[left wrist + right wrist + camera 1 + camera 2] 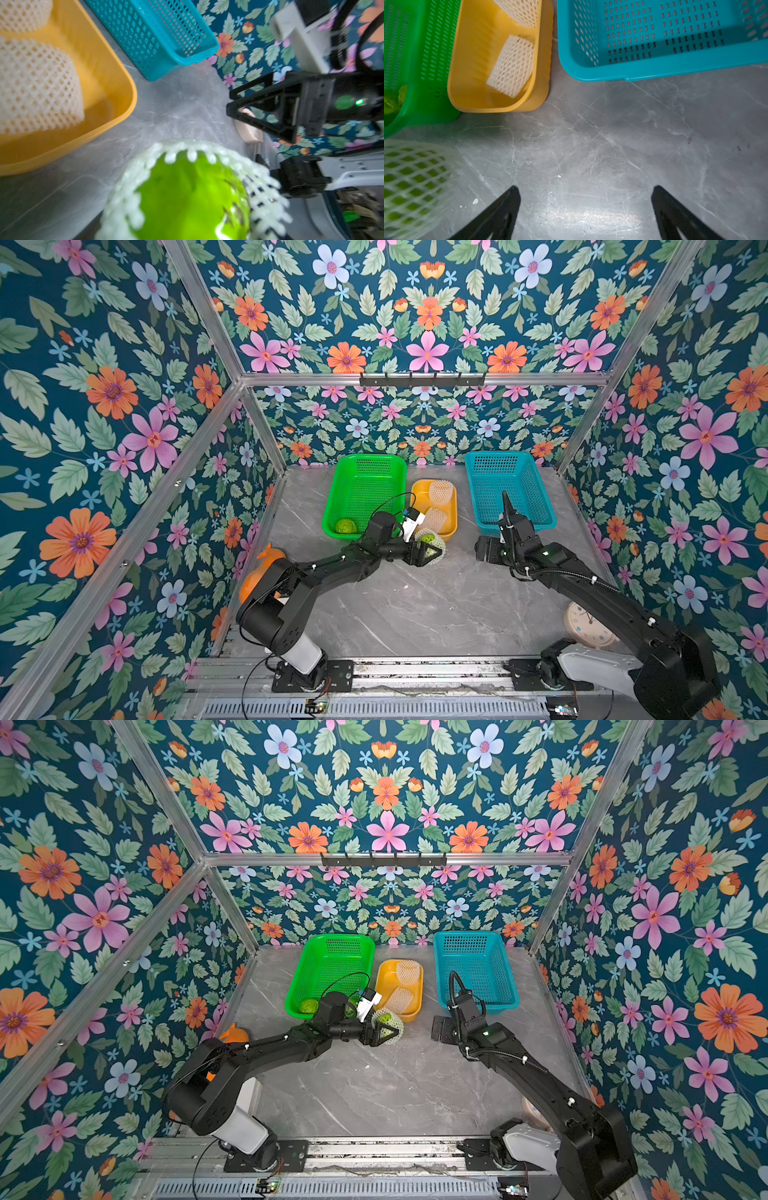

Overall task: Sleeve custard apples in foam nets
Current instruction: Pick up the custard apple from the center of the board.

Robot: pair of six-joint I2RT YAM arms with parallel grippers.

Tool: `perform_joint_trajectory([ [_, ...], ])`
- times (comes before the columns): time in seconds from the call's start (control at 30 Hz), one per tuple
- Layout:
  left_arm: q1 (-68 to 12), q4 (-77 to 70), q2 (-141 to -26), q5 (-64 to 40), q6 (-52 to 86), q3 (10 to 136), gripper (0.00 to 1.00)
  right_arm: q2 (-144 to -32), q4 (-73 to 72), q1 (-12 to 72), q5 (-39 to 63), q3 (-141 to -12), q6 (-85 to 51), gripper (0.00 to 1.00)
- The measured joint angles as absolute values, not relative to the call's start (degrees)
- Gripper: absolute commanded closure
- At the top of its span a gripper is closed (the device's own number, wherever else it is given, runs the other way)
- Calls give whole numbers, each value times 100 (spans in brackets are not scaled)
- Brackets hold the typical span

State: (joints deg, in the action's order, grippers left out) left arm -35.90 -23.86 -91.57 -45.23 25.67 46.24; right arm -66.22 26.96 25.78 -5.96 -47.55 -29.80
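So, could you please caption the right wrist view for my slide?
Open right tool above the table, a netted custard apple alongside, two nets in the tray, blue basket beyond.

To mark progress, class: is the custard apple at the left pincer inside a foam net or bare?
Inside: the foam net wraps the custard apple, green showing through its mesh.

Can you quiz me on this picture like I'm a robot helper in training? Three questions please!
1. True or false: something lies in the blue basket.
2. How many foam nets lie in the yellow tray?
3. Pick one: the right fingers are A) wide open over bare table, B) squeezing a net.

Key: 1 false; 2 two; 3 A.
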Motion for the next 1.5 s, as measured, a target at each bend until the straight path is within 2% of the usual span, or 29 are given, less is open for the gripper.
perform_joint_trajectory([
  [0.1,-3509,-2781,-9284,-5120,3387,4687,25,-6499,2672,2561,-589,-4698,-2932,1],
  [0.23,-3212,-4270,-9623,-5673,5221,4464,26,-6479,2637,2550,-464,-4696,-2770,1],
  [0.43,-2971,-7332,-10418,-5992,8180,4471,29,-6479,2515,2550,-311,-4705,-2515,1],
  [0.57,-2928,-8370,-10755,-5979,9443,4600,30,-6464,2405,2547,-178,-4694,-2370,1],
  [0.73,-2895,-8479,-10586,-5924,9546,4613,29,-6276,2171,2550,10,-4506,-2069,1],
  [1.0,-2860,-7116,-10189,-5739,8547,4622,28,-5734,1441,2770,648,-4278,-1588,1],
  [1.17,-2856,-6600,-10154,-5649,8208,4630,28,-5846,1118,3424,821,-4508,-1109,1],
  [1.5,-2858,-6381,-10003,-5542,8062,4431,27,-6366,235,3647,1317,-4751,-598,1],
])
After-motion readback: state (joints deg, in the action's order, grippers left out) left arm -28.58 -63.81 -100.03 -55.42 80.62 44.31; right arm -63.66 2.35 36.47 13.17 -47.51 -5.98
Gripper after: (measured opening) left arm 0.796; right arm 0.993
